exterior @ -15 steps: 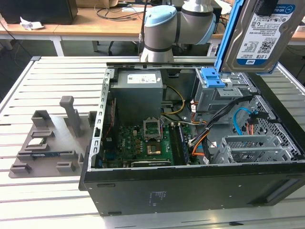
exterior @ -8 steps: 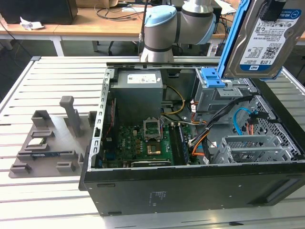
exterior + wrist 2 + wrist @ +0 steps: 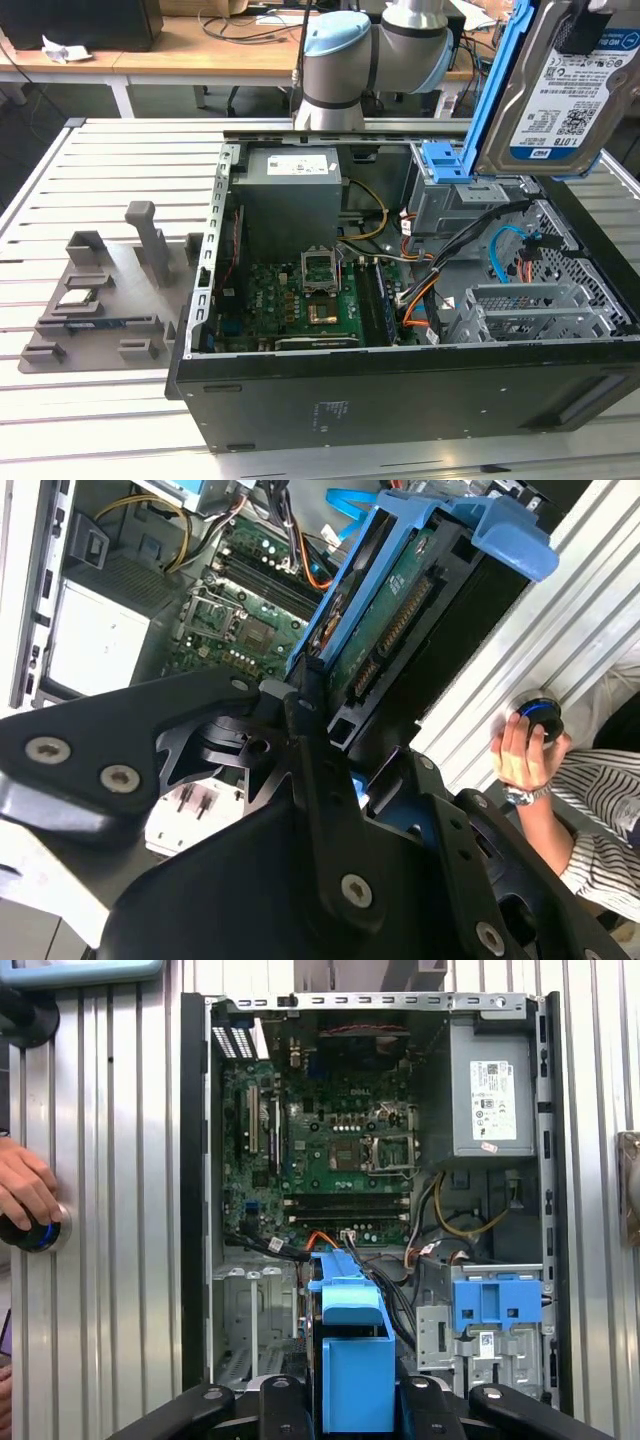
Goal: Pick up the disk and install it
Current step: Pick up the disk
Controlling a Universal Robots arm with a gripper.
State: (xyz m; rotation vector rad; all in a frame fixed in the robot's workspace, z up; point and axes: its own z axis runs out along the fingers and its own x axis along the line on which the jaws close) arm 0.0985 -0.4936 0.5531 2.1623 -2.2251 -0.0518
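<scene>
The gripper [image 3: 352,1405] is pinching the disk [image 3: 560,100]. In the first wrist view, its black fingers [image 3: 280,1400] press on both sides of the disk's blue frame. In the second wrist view, one black finger sits against the edge of the disk, and the green board on the disk's back side shows.

In the exterior view, the disk is in the upper right of the frame. It is up in the air and tilted, and its white-and-blue label faces the camera. The blue frame runs along the side of the disk toward the exterior view's left. The disk is above the open computer case [image 3: 400,400] and is not in it yet.

Just below the disk, inside the case, is a small blue latch piece [image 3: 445,160]. Near it are orange and blue cables [image 3: 500,255] and a silver metal cage [image 3: 530,310]. The green motherboard [image 3: 300,300] lies in the middle of the case. The grey power box [image 3: 290,195] with a white label is above it in the frame.

The robot arm [image 3: 350,50] stands behind the case, at the top middle. The case lies on a table [image 3: 100,160] made of metal slats. On the exterior view's left, a grey tray [image 3: 110,300] with little posts rests on the table, well apart from the disk.

In both wrist views, a person's hand [image 3: 25,1185] rests on a round black and blue button [image 3: 35,1232] beside the case. The arm has a striped sleeve [image 3: 600,810].
</scene>
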